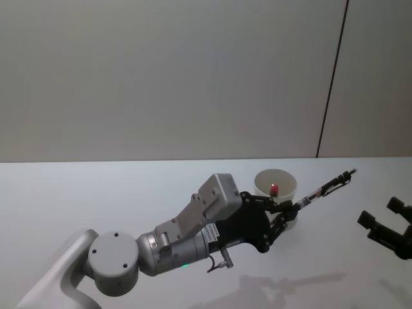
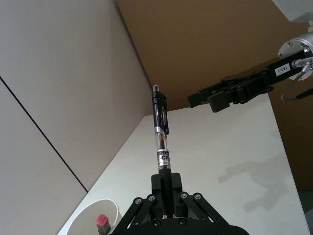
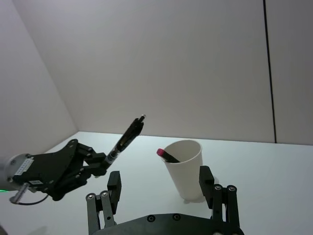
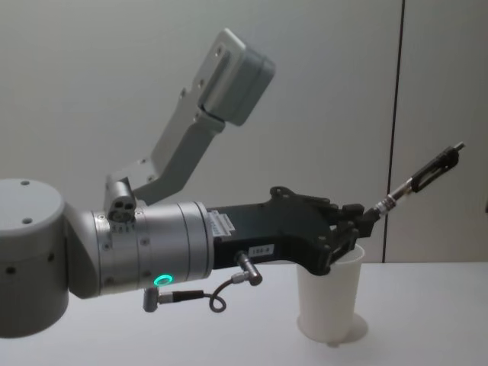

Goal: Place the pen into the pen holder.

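Left gripper (image 1: 297, 207) clamped on pen (image 1: 328, 185) by its tip end, cup (image 1: 275, 187) just beside and below, clip end angled outward, not yet tipped for drop; right gripper (image 1: 385, 224) spread, idle.

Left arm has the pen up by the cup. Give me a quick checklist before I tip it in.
1. Grip: left gripper is shut on the pen at its lower end. Ok.
2. Pen over the opening: the pen slants up and away from the cup, not above its mouth. Not ok.
3. Pen angle: tilted, its free end pointing away from the cup. Not ok for a drop.
4. Cup upright: it stands on the table, rim up. Ok.
5. Room inside: a red-tipped item already leans in the cup; space beside it looks free. Ok, likely.
6. Right gripper is open, near the cup. Cannot tell if it clears the path.
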